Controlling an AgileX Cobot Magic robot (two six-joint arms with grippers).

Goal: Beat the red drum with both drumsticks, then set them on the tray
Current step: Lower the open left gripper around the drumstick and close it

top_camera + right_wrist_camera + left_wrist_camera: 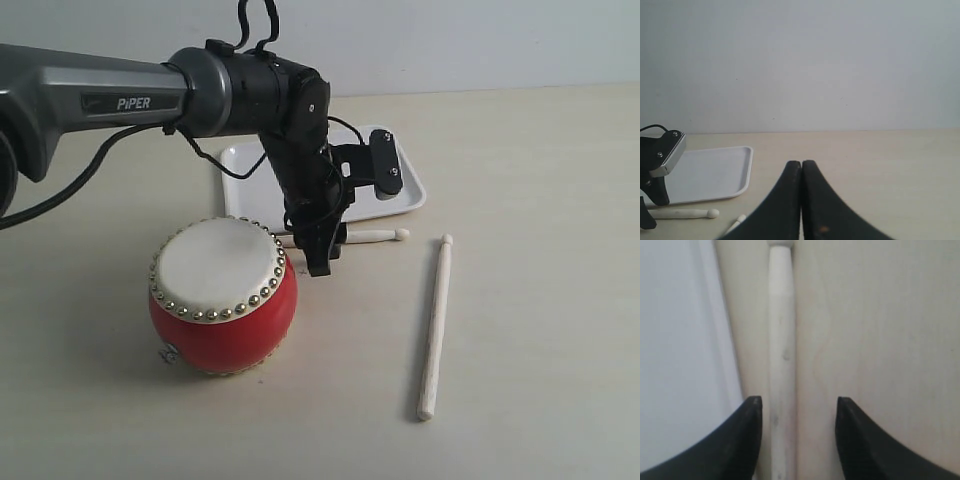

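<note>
Your left gripper (797, 404) is down right next to the drum (223, 295), on its tray side. Its fingers (747, 440) are spread apart and straddle one stick (781, 340). One finger sits right against the wood and there's a clear gap on the other side, so it's not clamped on anything. That stick lies flat on the table (540, 200) between the drum and the tray (715, 172), off the tray, with its bead end pointing away from the drum.

The second stick (435, 330) also lies on the table, well off to the drum's right as the outside camera sees it. Nothing is touching it.

The drum stands upright, skin up. The tray sits just behind it.

Your right gripper (801, 167) has its fingers pressed tight together with nothing between them. It's out of the outside shot, so I can't tell where it sits relative to the drum.
</note>
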